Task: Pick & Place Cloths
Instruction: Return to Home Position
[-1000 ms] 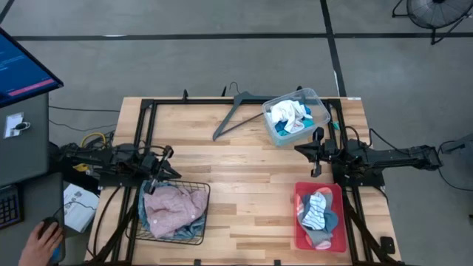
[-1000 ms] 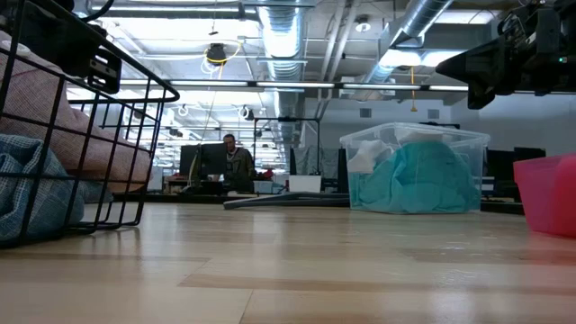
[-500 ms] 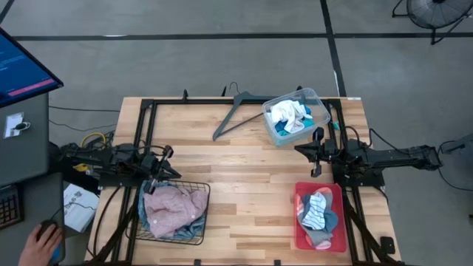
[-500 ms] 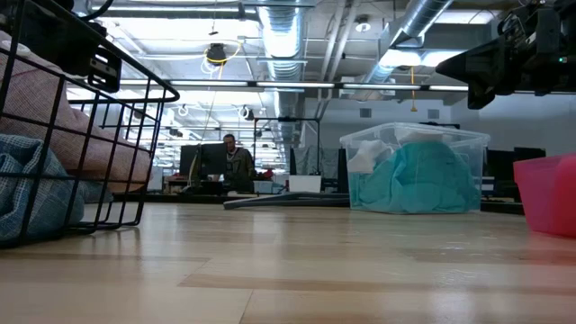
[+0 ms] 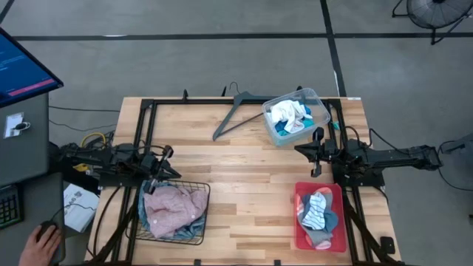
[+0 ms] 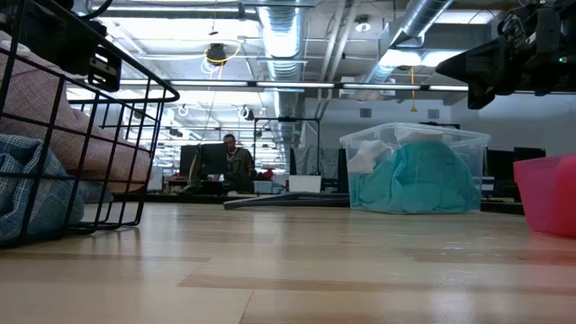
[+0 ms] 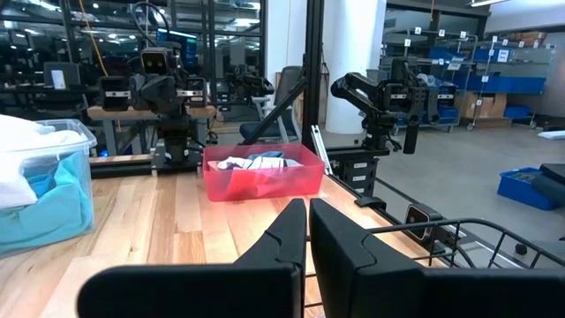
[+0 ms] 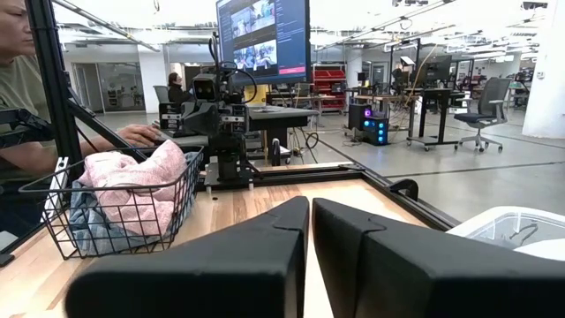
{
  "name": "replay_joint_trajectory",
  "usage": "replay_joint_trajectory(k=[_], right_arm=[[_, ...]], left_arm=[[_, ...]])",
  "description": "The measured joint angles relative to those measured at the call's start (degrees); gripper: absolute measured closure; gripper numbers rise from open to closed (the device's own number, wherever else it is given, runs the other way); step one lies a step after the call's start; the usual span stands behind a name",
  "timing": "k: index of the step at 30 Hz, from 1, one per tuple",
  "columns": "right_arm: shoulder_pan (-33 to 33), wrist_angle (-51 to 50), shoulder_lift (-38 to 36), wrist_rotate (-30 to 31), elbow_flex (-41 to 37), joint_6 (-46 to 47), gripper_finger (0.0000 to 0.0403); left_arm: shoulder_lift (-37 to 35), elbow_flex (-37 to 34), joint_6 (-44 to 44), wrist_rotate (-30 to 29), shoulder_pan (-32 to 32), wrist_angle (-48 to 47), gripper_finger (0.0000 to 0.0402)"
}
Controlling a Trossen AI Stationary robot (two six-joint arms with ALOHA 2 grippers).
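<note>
A dusty pink cloth (image 5: 171,206) lies over blue denim (image 5: 194,219) in a black wire basket (image 5: 174,240) at the table's near left. A white cloth (image 5: 288,113) rests on a turquoise one (image 5: 284,130) in a clear plastic bin (image 5: 295,116) at the far right. Striped and grey-blue socks (image 5: 318,212) lie in a red tray (image 5: 318,217) near right. My left gripper (image 5: 168,174) hovers shut above the basket's far rim. My right gripper (image 5: 300,150) hangs shut in the air just near of the clear bin.
A grey clothes hanger (image 5: 235,112) lies on the far middle of the table. Black frame rails (image 5: 148,118) run along the left and right sides. A person's hand (image 5: 41,244) rests at a desk off the table's left. Bare wood (image 5: 251,185) spans the table's middle.
</note>
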Motion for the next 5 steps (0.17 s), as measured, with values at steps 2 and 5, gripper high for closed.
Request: replay_joint_trajectory(k=[2,5], right_arm=[[0.0,0.0,-0.01,0.0,0.0,0.0,0.0386],[0.0,0.0,0.0,0.0,0.02,0.0,0.0387]], left_arm=[[0.0,0.02,-0.01,0.0,-0.01,0.01,0.0401],[0.0,0.0,-0.02,0.0,-0.01,0.01,0.0401]])
